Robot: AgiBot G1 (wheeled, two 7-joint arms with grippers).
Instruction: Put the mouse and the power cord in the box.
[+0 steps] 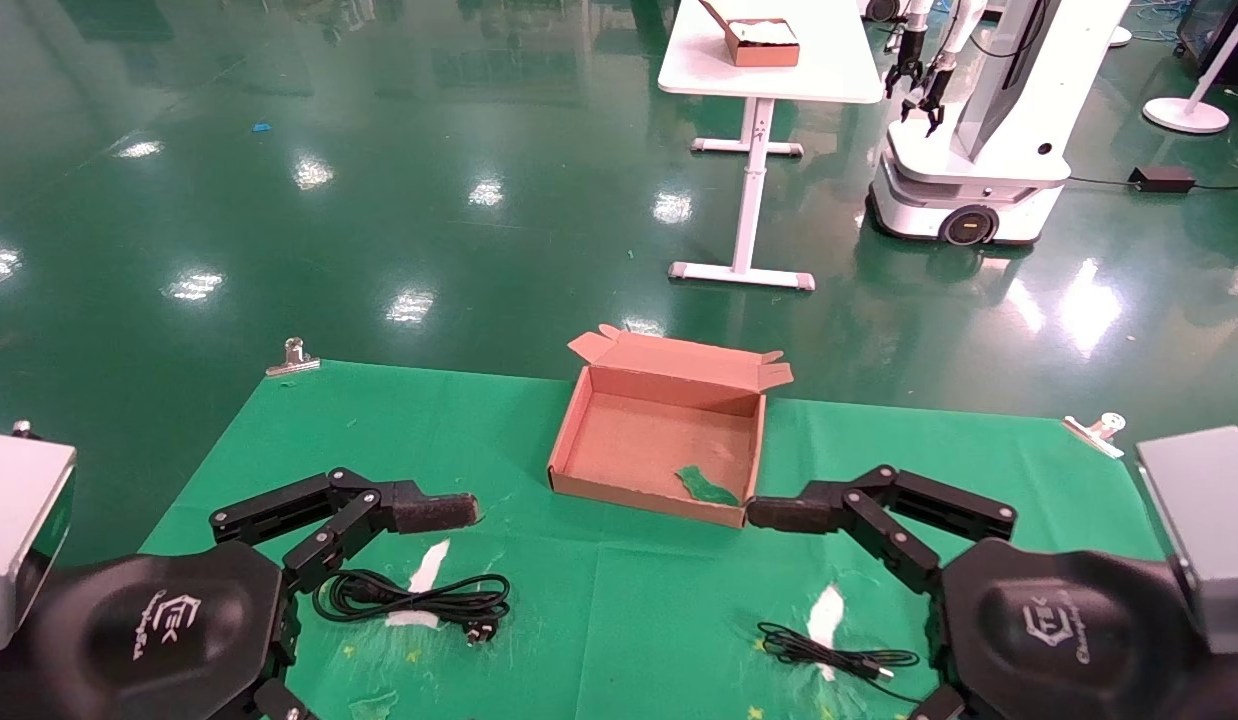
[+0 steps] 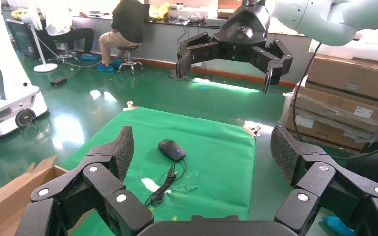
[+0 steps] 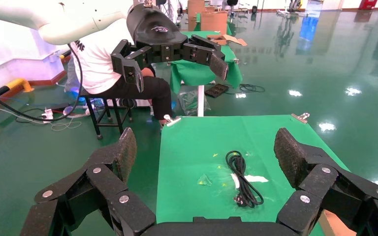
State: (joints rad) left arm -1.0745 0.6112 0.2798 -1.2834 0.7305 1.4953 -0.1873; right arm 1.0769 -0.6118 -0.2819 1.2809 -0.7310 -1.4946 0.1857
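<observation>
The box (image 1: 659,440) is sitting open against the far edge of the green tabletop (image 1: 599,620), near that edge's middle, with its flapped lid folded back and a green scrap (image 1: 706,486) lying in its near right corner. The power cord (image 1: 411,597) is lying coiled toward the near left part of the tabletop, its plug at the right end, partly over a white patch (image 1: 422,575). The mouse (image 2: 172,149) is resting toward the near right part, with its thin cable trailing away from it in a loose bundle. The left gripper (image 1: 374,600) is hovering over the near left corner, just beside the power cord, jaws spread wide and gripping nothing. The right gripper (image 1: 849,610) is hovering over the near right corner, one fingertip close to the box's near right corner, jaws likewise spread wide and empty.
</observation>
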